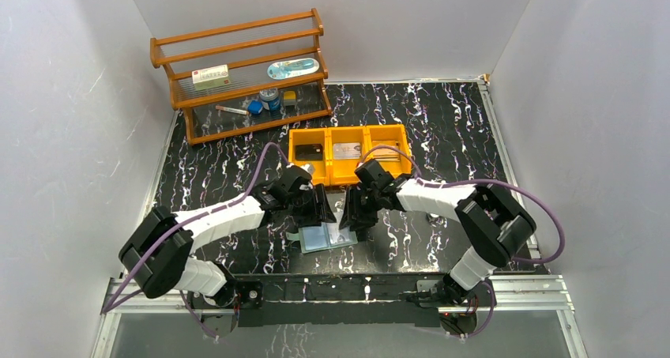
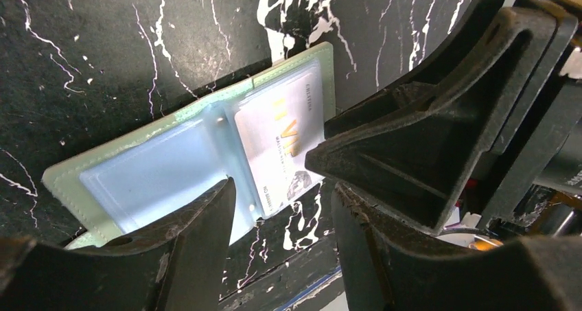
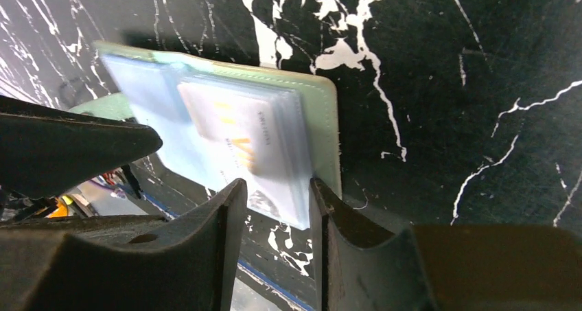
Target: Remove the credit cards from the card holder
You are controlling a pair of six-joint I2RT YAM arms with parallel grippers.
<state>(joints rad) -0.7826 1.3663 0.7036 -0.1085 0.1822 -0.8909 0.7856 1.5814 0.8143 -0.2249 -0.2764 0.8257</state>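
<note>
Opened flat on the tabletop (image 1: 442, 129) at lower centre, the card holder (image 1: 325, 236) let the half-open, empty left tool (image 2: 283, 187) likely steady it, while the right tool (image 3: 277, 184), also part-open and gripping nothing, straddled the edge of a sleeved credit card (image 3: 240, 139).

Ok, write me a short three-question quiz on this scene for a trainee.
1. True or false: the card holder lies folded shut.
2. The orange bin has how many compartments? A two, B three, C four.
3. Short answer: does a credit card sit inside the holder's sleeve?
Key: 1 false, it lies open; 2 B; 3 yes.
</note>
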